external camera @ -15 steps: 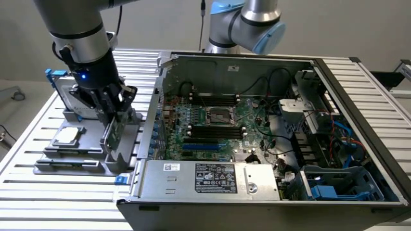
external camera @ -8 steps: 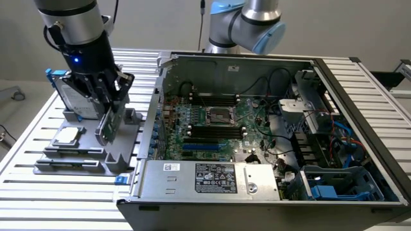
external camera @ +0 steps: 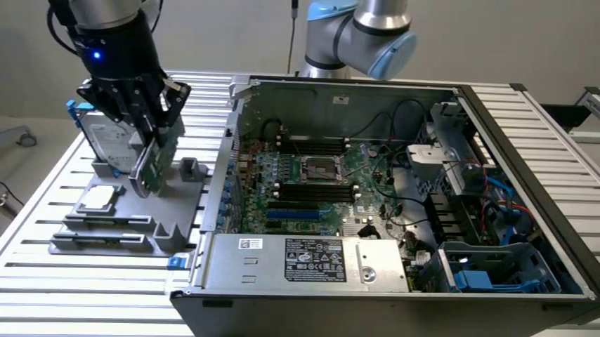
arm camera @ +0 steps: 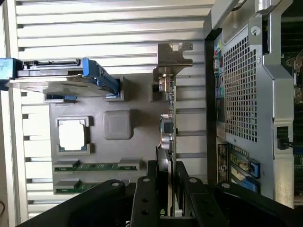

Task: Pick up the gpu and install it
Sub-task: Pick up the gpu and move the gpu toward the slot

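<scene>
Your jaws grip the gpu (external camera: 150, 168). It is at the grey tray (external camera: 178, 239), near the tabletop's (external camera: 38, 281) edge, beside the computer case (external camera: 375, 88).

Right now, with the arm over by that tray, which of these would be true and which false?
1. The gripper has the gpu between its fingers. True.
2. The gpu is plugged into the motherboard. False: it is outside the computer case, over the gray tray.
3. The computer case is closed. False: its side is open and the motherboard shows.
4. A processor chip lies flat on the gray tray. True.
5. The hard drive lies inside the case. False: it stands on edge at the tray.
</scene>
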Available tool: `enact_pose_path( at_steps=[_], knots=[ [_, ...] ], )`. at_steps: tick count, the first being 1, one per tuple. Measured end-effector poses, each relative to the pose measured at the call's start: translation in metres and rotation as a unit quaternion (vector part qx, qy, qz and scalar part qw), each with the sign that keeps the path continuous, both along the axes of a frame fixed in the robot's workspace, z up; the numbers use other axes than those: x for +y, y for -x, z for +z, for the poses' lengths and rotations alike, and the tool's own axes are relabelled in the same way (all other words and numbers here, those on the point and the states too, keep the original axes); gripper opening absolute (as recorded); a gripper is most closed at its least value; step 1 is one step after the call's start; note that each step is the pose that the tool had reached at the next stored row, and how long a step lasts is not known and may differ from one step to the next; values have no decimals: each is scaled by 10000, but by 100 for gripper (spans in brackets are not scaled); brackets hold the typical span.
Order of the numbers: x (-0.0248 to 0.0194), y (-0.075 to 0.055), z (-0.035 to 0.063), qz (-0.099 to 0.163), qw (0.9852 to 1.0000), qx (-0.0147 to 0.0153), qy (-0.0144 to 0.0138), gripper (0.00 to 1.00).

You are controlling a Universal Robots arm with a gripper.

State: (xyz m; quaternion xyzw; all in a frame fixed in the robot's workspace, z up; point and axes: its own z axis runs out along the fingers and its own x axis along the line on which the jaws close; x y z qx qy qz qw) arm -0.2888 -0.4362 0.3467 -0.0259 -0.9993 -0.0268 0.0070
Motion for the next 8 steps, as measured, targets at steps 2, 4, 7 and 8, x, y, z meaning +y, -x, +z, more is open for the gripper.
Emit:
enact_pose_path(
  at_steps=[2, 4, 7, 8],
  knots=[
    [0, -2, 93, 1, 10000, 0, 0, 26],
    [0, -12, 183, 1, 10000, -1, -1, 26],
    [0, -59, 319, 0, 10000, -1, -1, 26],
    [0, -86, 364, 0, 10000, 0, 0, 26]
  ],
)
